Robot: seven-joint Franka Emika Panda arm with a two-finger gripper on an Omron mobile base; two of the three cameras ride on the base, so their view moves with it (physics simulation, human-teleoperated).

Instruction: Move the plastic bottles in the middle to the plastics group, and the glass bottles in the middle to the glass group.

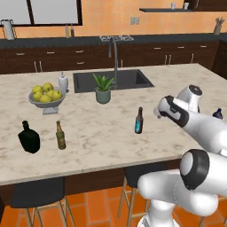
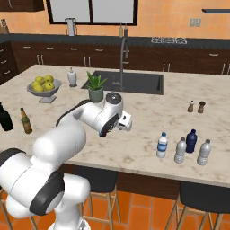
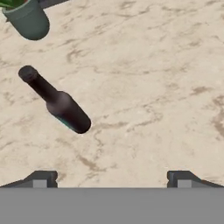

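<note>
fruit bowl [image 1: 46,103] of lemons [image 1: 45,93], potted plant [image 1: 103,88], counter

Both base views look forward and down across the island counter [image 1: 102,133] from behind the arm, one from each side, sharing the sink [image 1: 111,80] and potted plant [image 2: 95,87]. The hand view looks steeply down at the counter close below the hand, the brown bottle [image 3: 57,103] ahead and to its left.
</note>
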